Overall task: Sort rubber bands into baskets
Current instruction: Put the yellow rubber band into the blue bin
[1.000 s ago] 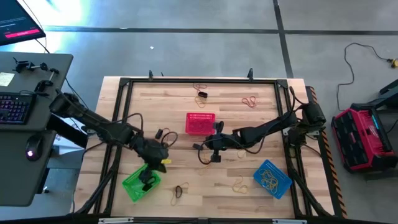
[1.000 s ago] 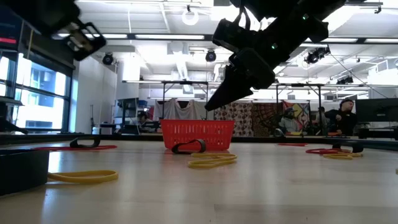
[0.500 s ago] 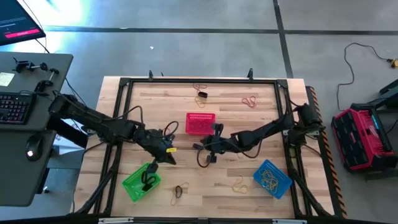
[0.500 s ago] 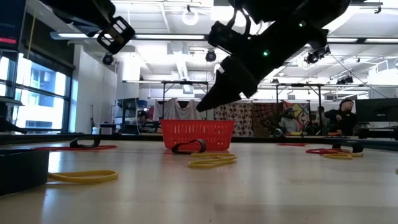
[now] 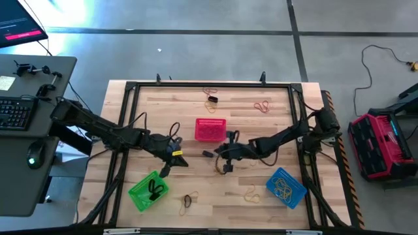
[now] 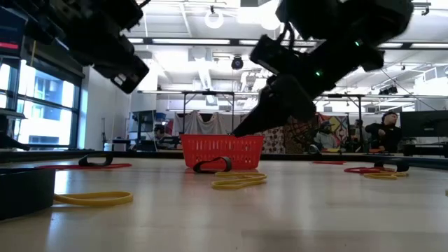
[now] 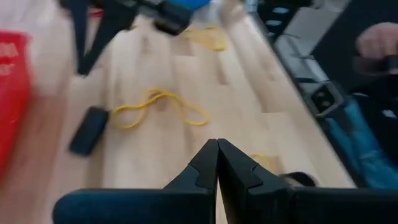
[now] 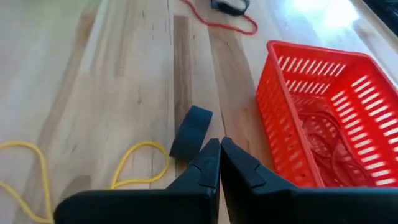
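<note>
The red basket [image 5: 210, 129] stands mid-table and holds reddish bands [image 8: 323, 149]. The green basket [image 5: 148, 190] at the near left holds black bands. The blue basket [image 5: 285, 186] at the near right holds yellow ones. A black band [image 8: 191, 130] and a yellow band [image 8: 144, 165] lie loose just in front of the red basket. My right gripper [image 8: 219, 147] hangs shut and empty just above them, pointing slantwise down. My left gripper [image 7: 217, 149] is shut and empty above bare wood, between the green basket and the table's middle [image 5: 183, 161].
More loose bands lie at the far edge [image 5: 210, 94], at the far right [image 5: 262, 106], and near the front edge [image 5: 189, 200] [image 5: 251, 192]. A black frame [image 5: 130, 88] rims the table. In the left wrist view a person's hand [image 7: 379, 40] shows beyond the table.
My left gripper has swung from above the green basket's far corner toward the table's middle, sinking and tipping its fingers downward; it stays shut. My right gripper has sunk a little toward the black band in front of the red basket.
</note>
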Motion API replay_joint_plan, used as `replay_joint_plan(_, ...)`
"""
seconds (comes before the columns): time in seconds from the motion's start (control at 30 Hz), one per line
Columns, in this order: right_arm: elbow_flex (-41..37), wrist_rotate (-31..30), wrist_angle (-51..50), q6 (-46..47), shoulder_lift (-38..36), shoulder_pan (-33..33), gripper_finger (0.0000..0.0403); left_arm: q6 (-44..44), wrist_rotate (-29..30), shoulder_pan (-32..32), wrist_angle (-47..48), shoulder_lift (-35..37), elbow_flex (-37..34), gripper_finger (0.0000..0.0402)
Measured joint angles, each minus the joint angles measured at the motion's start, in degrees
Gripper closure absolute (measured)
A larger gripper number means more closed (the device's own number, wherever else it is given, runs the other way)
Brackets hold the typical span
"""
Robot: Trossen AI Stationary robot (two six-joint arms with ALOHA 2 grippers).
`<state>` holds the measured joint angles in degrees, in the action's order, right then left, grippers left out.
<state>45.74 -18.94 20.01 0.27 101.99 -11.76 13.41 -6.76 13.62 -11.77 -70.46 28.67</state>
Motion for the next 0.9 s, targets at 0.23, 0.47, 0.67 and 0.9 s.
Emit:
replay_joint_plan(0.23,-10.6,0.8,10.5,4.7,-7.0,-0.8,0.0403,-0.2,6.4,-1.7,0.6,0.0,0.0,0.0401)
replay_joint_plan(0.47,-15.9,-6.2,8.5,7.3,-16.5,-5.3,0.0403,-4.0,8.5,-3.2,-17.9,0.0,-5.8,0.0401)
replay_joint_plan(0.67,-16.8,-10.9,4.5,7.2,-20.9,-7.2,0.0403,-4.4,11.8,-8.7,-20.6,0.0,-6.4,0.0401)
replay_joint_plan(0.9,-16.8,-11.0,3.9,8.2,-21.1,-6.1,0.0403,-9.1,6.1,-22.8,-3.0,0.0,3.6,0.0401)
